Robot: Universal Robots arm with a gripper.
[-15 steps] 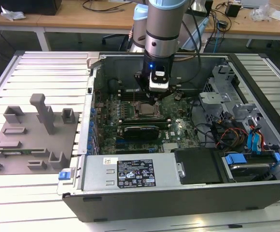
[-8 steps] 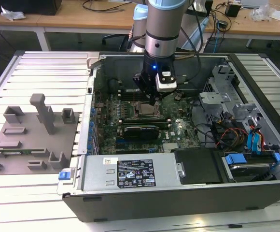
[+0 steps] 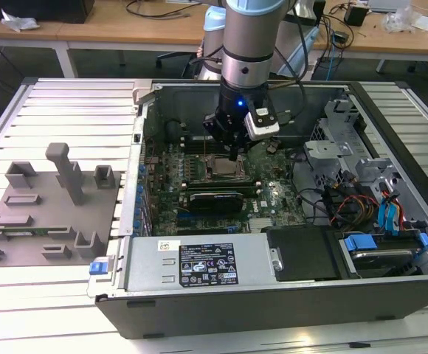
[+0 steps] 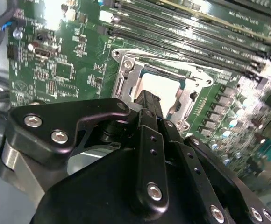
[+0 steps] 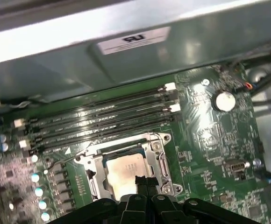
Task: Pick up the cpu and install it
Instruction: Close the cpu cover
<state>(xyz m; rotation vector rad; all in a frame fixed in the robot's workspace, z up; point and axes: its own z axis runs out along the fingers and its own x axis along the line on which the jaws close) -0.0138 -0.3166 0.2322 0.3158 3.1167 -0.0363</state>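
exterior view: arm (image 3: 247,44) drops straight down into the open-topped case (image 3: 273,310), wrist vertical. hand (image 3: 232,153) is over the middle of the motherboard (image 3: 273,188). its tip is right at the cpu (image 3: 221,169); touching or just above, can't tell.

first wrist view: fingers (image 5: 140,181) are clenched together with only a seam between them and nothing gripped. the cpu (image 5: 124,170) lies flat inside the socket frame (image 5: 156,149), and the fingertips stand over the cpu edge nearest the camera. second wrist view agrees: one black finger block in front of the pale cpu top (image 4: 166,88).

materials:
- cpu: square, matte silvery-white lid, thin darker rim.
- socket frame: bare stamped steel, glossy, rectangular.
- hand: black flat links, bright screw heads.
- motherboard: green, packed with small parts.
- coin cell (image 5: 225,101): round and shiny, well apart from the socket.
- memory slots (image 3: 214,199): long, black, parallel.

edges and room, clock directions from the socket in the exterior view:
- 12 and 6 o'clock: memory slots just beside the frame.
- 3 o'clock: drive cage (image 3: 339,147) and blue and orange cables (image 3: 384,214), well apart from the hand.
- 9 o'clock: case side wall. beyond it, toward the exterior view's left, a grey fixture plate (image 3: 44,214) with upright blocks sits on the slatted metal desk (image 3: 74,110).
- the open case top leaves vertical room over the socket.
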